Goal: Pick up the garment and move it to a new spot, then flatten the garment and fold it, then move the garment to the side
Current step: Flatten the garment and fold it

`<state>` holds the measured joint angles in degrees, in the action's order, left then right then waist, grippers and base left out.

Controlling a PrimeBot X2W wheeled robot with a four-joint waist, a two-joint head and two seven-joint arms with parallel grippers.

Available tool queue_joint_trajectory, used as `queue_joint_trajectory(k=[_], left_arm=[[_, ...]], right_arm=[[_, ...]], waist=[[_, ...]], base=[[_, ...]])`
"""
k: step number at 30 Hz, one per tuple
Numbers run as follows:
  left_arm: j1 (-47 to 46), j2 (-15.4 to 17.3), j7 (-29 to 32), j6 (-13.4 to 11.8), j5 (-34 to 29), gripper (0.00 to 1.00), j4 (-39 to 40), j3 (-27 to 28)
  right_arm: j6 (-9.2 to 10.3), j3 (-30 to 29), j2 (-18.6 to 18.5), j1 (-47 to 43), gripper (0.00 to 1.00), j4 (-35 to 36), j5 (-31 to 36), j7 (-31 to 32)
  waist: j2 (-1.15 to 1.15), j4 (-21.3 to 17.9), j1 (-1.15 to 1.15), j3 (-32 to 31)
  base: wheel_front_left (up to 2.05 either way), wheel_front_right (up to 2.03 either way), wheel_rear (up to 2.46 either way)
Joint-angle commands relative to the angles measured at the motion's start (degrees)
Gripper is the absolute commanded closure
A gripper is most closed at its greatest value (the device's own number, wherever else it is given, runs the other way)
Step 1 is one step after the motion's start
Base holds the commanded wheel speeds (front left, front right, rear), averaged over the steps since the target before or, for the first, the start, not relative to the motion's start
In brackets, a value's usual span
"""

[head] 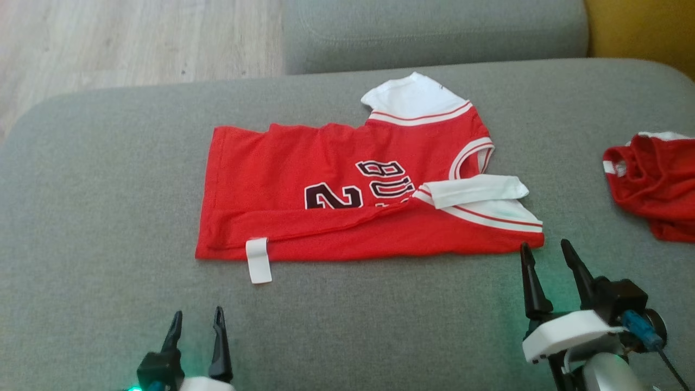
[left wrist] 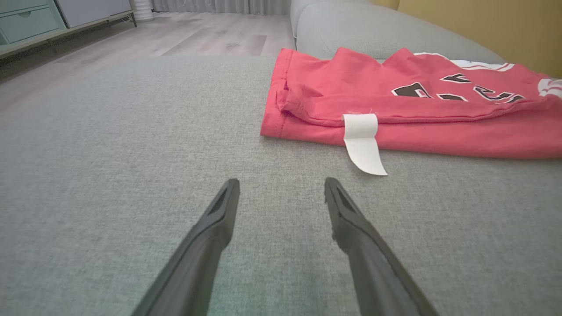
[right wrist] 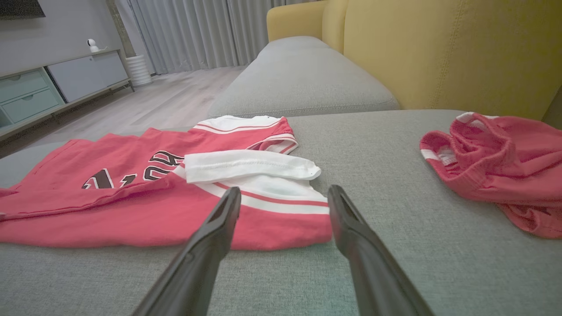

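The red basketball jersey (head: pixel 347 184) lies flat mid-cushion on the grey sofa seat (head: pixel 98 217). Bare fabric runs from its hem to the seat's rounded left edge, beyond which is wood floor (head: pixel 108 38). A narrower bare strip separates its near edge from the left gripper. To the right, a gap separates it from a crumpled red garment (head: pixel 657 190).

The jersey's long axis runs left to right, hem to the left, white sleeves to the right, near side folded over, and a white tag (head: pixel 258 260) sticking out toward the robot.

The left gripper (head: pixel 198 312) hovers well short of the tag, jaws spread wide and empty. The right gripper (head: pixel 544 244), equally wide and empty, points at the jersey's near right corner, tips just beside it.
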<state>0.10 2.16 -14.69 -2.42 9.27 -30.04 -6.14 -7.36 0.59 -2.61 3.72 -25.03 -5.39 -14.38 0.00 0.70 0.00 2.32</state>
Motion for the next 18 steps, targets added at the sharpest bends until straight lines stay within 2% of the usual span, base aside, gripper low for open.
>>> queue_joint_trajectory(k=[1,13,18], left_arm=[[-3.2,0.7,-0.3,0.3,0.1,0.0,1.6,1.9],[-12.7,0.8,-0.3,4.7,0.2,0.0,-2.9,6.3],[-14.8,0.8,-0.3,5.4,-0.6,0.0,-5.8,8.1]], right_arm=[[-0.13,1.6,-0.3,2.1,0.0,2.1,0.4,-0.6],[-0.13,2.6,-0.3,6.2,0.0,3.6,-2.0,-0.6],[-0.13,2.4,-0.3,7.3,0.0,4.0,-2.5,-0.6]], waist=[[0.0,-0.1,0.0,1.1],[0.0,-1.8,0.0,7.5],[0.0,-2.9,0.0,9.2]], base=[[0.0,0.0,0.0],[0.0,0.0,0.0],[0.0,0.0,0.0]])
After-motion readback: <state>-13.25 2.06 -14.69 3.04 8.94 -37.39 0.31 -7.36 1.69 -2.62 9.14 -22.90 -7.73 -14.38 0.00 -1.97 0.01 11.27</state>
